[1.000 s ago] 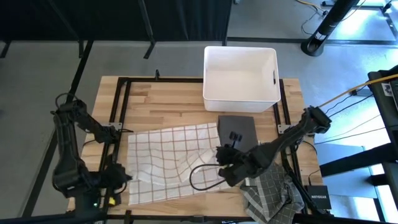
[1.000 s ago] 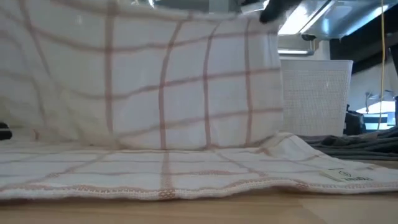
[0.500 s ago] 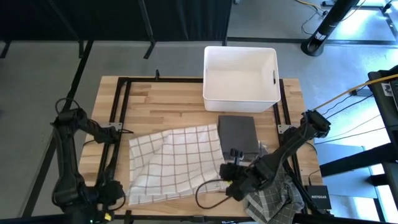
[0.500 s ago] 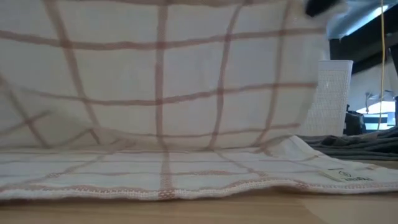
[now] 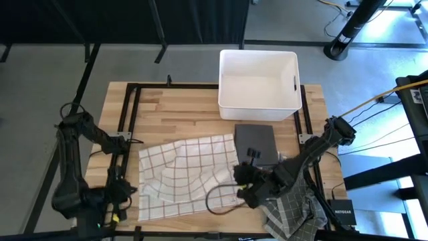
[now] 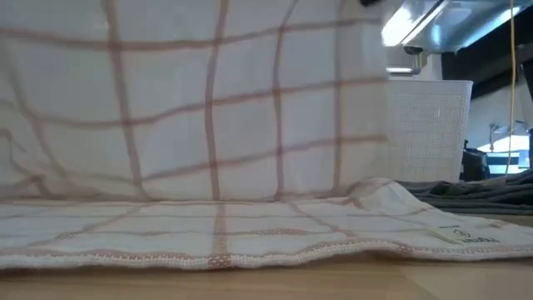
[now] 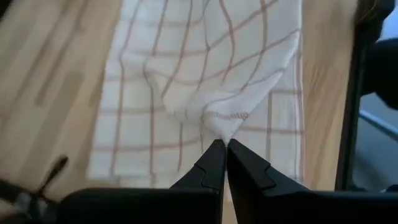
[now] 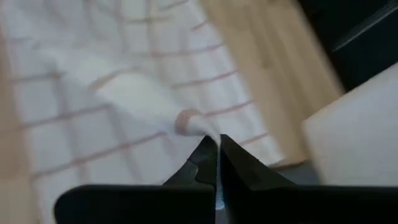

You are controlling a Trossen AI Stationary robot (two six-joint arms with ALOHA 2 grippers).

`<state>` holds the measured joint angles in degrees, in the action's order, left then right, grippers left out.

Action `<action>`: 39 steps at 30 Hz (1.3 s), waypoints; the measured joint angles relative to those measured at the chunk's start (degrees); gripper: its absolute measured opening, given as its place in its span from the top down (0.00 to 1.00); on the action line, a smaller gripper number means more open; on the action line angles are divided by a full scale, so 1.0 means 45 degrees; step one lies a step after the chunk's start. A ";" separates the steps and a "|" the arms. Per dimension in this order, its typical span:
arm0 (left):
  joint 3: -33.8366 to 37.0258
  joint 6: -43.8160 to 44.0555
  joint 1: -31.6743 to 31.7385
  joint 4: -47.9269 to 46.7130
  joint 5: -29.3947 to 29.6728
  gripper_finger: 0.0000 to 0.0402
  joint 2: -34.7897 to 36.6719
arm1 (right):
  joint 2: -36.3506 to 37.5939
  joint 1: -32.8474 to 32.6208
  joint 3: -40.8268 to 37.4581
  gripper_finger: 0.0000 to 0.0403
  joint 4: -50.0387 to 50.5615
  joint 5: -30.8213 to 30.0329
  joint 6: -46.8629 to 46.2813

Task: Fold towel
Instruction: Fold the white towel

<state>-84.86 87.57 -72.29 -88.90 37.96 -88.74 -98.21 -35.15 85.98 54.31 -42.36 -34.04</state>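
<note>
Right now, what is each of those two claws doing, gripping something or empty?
Left gripper: shut on a corner of the checked towel.
Right gripper: shut on another corner of the towel.

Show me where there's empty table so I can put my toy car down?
The best bare wood lies between the checked towel and the table's far edge, left of the white bin. The near right corner is crowded: the dark folded cloth, a grey cloth pile, and the right hand. The left hand pinches the towel's other corner.
</note>
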 joint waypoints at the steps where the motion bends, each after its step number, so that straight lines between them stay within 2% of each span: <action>1: -0.0028 -0.0167 0.0094 -0.0070 0.0183 0.98 0.0249 | 0.0078 0.0173 0.0171 0.98 0.0048 -0.0246 0.0320; 6: -0.0039 -0.1352 0.0438 -0.0214 0.0866 0.98 0.1440 | 0.0622 0.1110 0.1354 0.98 0.0122 -0.1036 0.2086; 13: -0.0034 -0.2386 0.0761 -0.0255 0.0904 0.98 0.3728 | 0.1085 0.2588 0.3003 0.98 0.0622 -0.1097 0.3924; 26: -0.0024 -0.3890 0.0762 -0.0252 0.1336 1.00 0.7304 | 0.1486 0.5234 0.3230 0.98 0.0586 -0.0589 0.5046; 33: -0.0024 -0.3968 0.0757 -0.0252 0.0919 0.99 0.8826 | 0.1754 0.5581 0.3249 0.98 -0.0239 -0.0908 0.5763; 39: -0.0022 -0.3778 0.0760 -0.0255 0.0987 0.99 0.9611 | 0.1893 0.5473 0.4186 0.98 -0.0358 -0.1288 0.5964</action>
<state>-84.96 70.57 -68.87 -90.05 42.40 -45.50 -89.69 -10.52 104.81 52.70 -48.16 -7.20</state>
